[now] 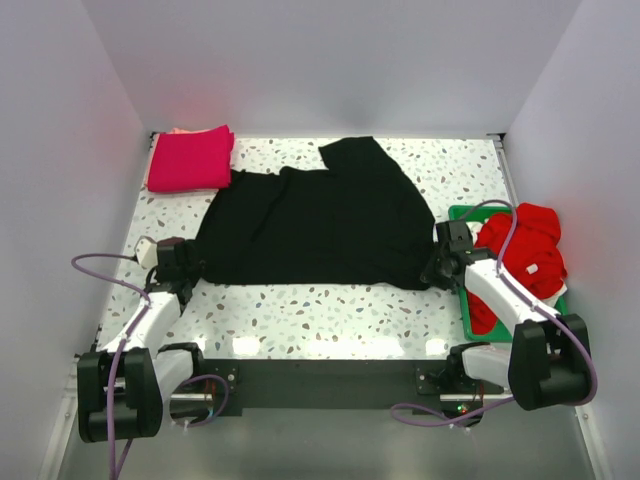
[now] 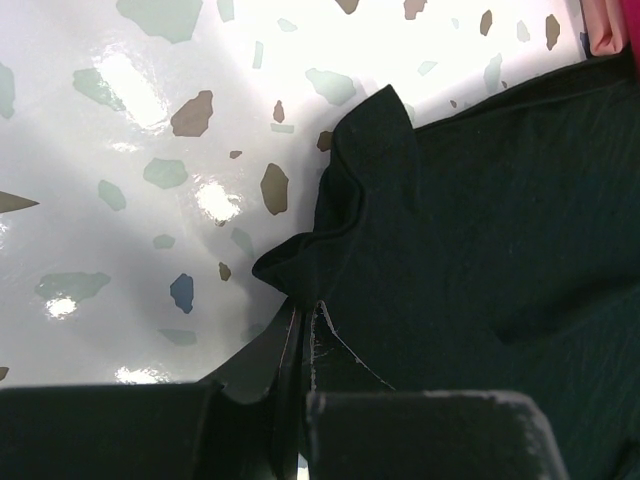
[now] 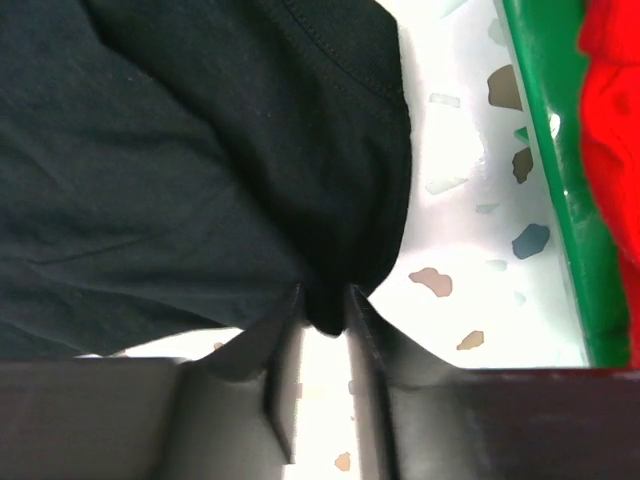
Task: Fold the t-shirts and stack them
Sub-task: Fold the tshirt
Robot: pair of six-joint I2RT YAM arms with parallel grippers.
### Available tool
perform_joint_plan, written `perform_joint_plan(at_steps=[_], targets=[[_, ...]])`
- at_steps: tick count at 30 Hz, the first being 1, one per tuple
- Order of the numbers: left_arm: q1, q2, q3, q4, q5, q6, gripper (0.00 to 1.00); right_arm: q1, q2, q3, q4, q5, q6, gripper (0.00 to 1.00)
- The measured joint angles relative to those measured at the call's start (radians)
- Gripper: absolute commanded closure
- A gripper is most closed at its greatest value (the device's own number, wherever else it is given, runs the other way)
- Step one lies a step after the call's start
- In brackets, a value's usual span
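A speckled terrazzo table (image 1: 330,310) is carrying the whole scene, and one large black t-shirt (image 1: 320,220) is lying spread across its middle, mostly flat, with a sleeve pointing toward the far wall and a long edge running along the near side. Two robot arms are reaching up from the near edge, the left arm (image 1: 150,320) toward the shirt's near-left corner and the right arm (image 1: 500,290) toward its near-right corner. One green plastic tray (image 3: 555,150) is sitting along the table's right side, just beside the black shirt's right edge, and a rumpled heap of bright red t-shirt cloth (image 1: 525,245) is filling it; how many garments are making up the heap cannot be told. In the far-left corner, one magenta-pink t-shirt (image 1: 190,160) is resting folded in a neat rectangle, its near-right corner touching the black shirt, with one sliver of peach cloth (image 1: 180,130) peeking out along its far edge. The left gripper (image 2: 305,320) is clenching the black shirt's hem, the cloth puckering up between its closed fingers. The right gripper (image 3: 323,300) is straddling the shirt's near-right corner, its fingers standing slightly apart with a rounded fold of black cloth lying between their tips and bare table showing through the gap below.
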Motion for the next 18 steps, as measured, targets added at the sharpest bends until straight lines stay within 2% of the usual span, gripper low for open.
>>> perform_joint_plan(at_steps=[2,6,13,18], targets=[[0.000,0.000,0.000,0.000,0.000,0.000,1.00,0.000,0.001,0.003,-0.001,0.000,-0.001,0.90],[0.000,0.000,0.000,-0.003,-0.001,0.000,1.00,0.000,0.014,0.054,-0.029,0.009,-0.018,0.98],[0.000,-0.013,0.001,-0.038,-0.013,0.002,1.00,-0.003,0.005,0.203,-0.124,0.065,-0.084,0.97],[0.000,-0.042,0.015,-0.109,-0.025,0.008,1.00,-0.032,-0.036,0.212,-0.185,0.063,-0.119,0.95]])
